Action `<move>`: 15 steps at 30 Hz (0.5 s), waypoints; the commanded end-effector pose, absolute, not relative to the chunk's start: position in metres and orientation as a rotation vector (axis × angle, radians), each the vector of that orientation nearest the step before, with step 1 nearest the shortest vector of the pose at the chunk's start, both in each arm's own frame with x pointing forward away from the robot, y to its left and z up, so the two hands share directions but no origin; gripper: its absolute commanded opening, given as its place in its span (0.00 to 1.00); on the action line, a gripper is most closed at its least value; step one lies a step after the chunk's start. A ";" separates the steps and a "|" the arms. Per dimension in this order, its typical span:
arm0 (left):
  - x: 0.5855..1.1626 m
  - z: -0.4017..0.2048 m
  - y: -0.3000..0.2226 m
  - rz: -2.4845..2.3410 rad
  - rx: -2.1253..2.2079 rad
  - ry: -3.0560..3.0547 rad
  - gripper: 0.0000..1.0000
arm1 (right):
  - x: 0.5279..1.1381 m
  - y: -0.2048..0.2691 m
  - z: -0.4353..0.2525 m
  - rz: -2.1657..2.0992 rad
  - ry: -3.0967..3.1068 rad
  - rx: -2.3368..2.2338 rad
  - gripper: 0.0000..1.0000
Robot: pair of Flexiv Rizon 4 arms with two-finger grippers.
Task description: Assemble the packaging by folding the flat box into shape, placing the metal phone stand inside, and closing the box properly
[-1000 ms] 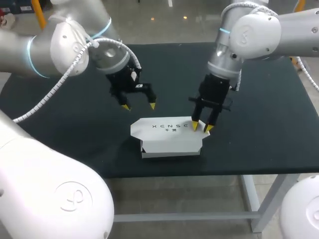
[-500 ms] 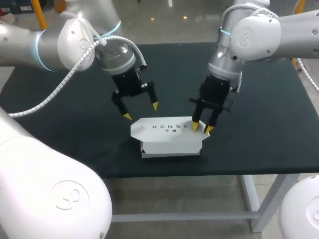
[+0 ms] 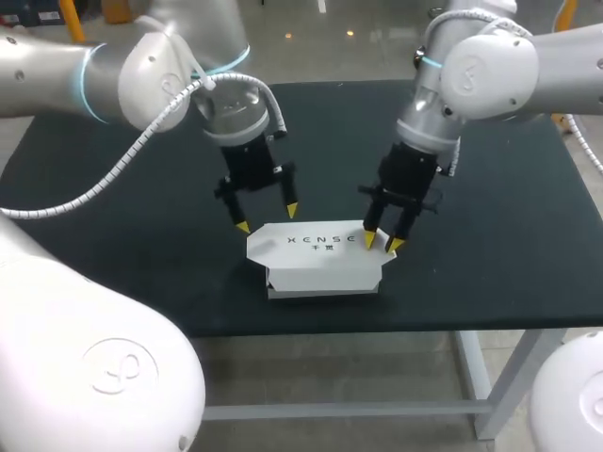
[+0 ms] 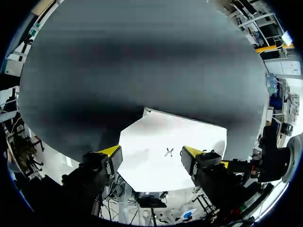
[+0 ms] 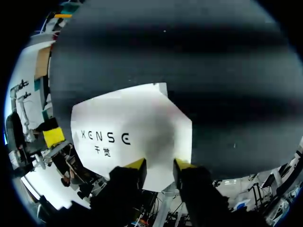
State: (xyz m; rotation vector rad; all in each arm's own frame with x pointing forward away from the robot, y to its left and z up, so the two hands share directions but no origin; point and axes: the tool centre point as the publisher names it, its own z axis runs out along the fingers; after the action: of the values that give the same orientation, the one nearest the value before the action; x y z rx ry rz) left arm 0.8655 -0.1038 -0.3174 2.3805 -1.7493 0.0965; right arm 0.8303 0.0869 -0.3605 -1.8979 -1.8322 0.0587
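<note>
The white box lies folded into shape near the table's front edge, its lid with dark lettering down on top. My left gripper hangs open just above the box's rear left corner. In the left wrist view its fingers stand wide apart with the white lid under and ahead of them. My right gripper is tilted at the box's right end, partly open, with its tips on the lid. The right wrist view shows the lid under that gripper. No phone stand is visible.
The dark table top has free room to the right, left and behind the box. The table's front edge runs close below the box. The other arm's yellow tip shows beyond the lid in the right wrist view.
My left arm has swung right and down towards the box's rear left corner, with its gripper turning. The right arm and the box have not moved.
</note>
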 end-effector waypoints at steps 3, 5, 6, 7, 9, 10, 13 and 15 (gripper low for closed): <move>0.853 -0.324 -0.109 0.066 2.405 -1.775 0.60 | 0.829 0.085 -0.360 0.054 -1.832 -1.901 0.41; 0.851 -0.327 -0.111 0.051 2.408 -1.784 0.60 | 0.829 0.085 -0.360 0.052 -1.832 -1.901 0.41; 0.850 -0.329 -0.111 0.045 2.411 -1.789 0.57 | 0.829 0.086 -0.361 0.052 -1.832 -1.900 0.41; 0.850 -0.331 -0.111 0.043 2.412 -1.788 0.58 | 0.829 0.086 -0.361 0.053 -1.832 -1.899 0.41; 0.847 -0.333 -0.110 0.041 2.416 -1.789 0.57 | 0.829 0.087 -0.361 0.054 -1.832 -1.898 0.40; 0.846 -0.333 -0.109 0.044 2.416 -1.789 0.56 | 0.829 0.087 -0.361 0.055 -1.833 -1.898 0.40; 0.843 -0.334 -0.106 0.057 2.408 -1.799 0.57 | 0.828 0.087 -0.361 0.055 -1.834 -1.900 0.40; 0.840 -0.335 -0.104 0.066 2.388 -1.818 0.58 | 0.828 0.088 -0.361 0.054 -1.835 -1.901 0.40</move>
State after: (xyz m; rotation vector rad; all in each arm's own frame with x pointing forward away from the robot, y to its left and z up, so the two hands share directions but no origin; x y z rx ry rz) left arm 0.8447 -0.1069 -0.3355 2.3898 -1.8156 0.0520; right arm 0.8292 0.0866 -0.3604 -1.9001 -1.8330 0.0542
